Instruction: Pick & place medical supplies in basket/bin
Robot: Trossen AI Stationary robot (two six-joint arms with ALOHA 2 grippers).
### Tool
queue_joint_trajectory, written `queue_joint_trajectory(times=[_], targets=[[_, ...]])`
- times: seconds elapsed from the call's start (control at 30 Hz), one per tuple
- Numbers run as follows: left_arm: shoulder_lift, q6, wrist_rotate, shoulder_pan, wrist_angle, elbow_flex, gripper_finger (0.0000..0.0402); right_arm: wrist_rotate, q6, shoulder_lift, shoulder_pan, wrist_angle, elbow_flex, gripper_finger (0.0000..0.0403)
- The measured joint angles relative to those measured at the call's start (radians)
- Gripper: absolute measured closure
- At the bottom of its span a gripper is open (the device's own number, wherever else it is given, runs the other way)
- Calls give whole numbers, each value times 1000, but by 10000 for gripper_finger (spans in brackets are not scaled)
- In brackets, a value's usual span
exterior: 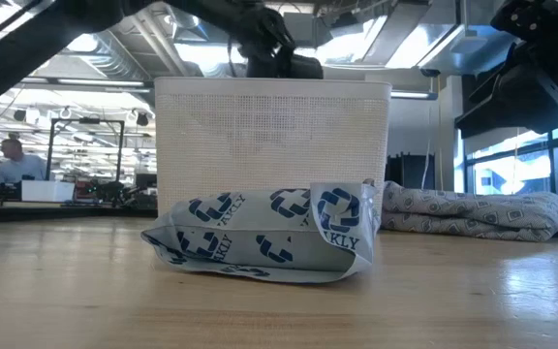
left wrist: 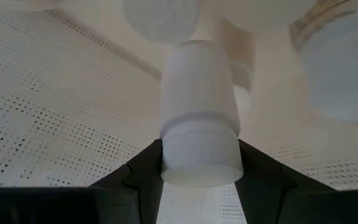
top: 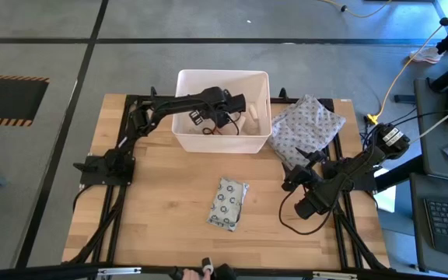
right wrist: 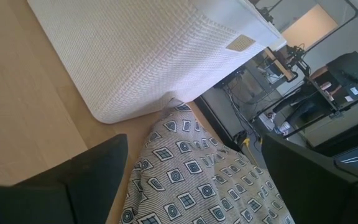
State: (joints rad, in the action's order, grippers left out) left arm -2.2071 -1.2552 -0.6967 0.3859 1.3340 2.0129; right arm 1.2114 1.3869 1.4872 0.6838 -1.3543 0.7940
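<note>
The white basket (top: 222, 74) stands at the table's far middle, and my left gripper (top: 236, 109) reaches down into it, shut on a small white pill bottle (left wrist: 199, 93). Other white round supplies (left wrist: 344, 68) lie on the basket's floor beyond it. A flat grey dotted packet (top: 229, 204) lies flat on the wood in front of the basket (exterior: 271, 136). My right gripper (top: 298, 169) hovers open at the right, beside the grey patterned pouch (top: 306, 128), with nothing between its fingers. My left gripper pinches the bottle's ribbed cap end (left wrist: 199, 158) between its two fingers (left wrist: 143, 171), one on either side. The fingers slant down into the basket from the table's left. The bottle's body sticks out past the fingertips, in line with them.
The grey patterned pouch (right wrist: 197, 168) lies against the basket's right wall (right wrist: 142, 68) and under my right gripper. Black frame rails run along the table's left and right sides. Bare wood lies to the left of the packet (exterior: 260, 237).
</note>
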Motion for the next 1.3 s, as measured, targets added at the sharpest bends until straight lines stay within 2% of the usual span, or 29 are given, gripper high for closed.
queue_joint_trajectory(times=[0.43, 0.73, 0.87, 1.1, 1.3], targets=[[-87, -15, -12, 9, -49, 0, 237, 2, 0, 0, 0, 0, 0, 31], [-104, -24, -10, 5, -68, 0, 234, 1, 0, 0, 0, 1, 0, 31], [-104, -9, -42, -3, -75, 0, 219, 0, 0, 0, 0, 1, 0, 31], [-104, 7, -36, -7, -82, 0, 186, 0, 0, 0, 0, 1, 0, 31], [-95, 65, -149, -12, -80, 4, 177, -1, 0, 0, 0, 1, 0, 31]])
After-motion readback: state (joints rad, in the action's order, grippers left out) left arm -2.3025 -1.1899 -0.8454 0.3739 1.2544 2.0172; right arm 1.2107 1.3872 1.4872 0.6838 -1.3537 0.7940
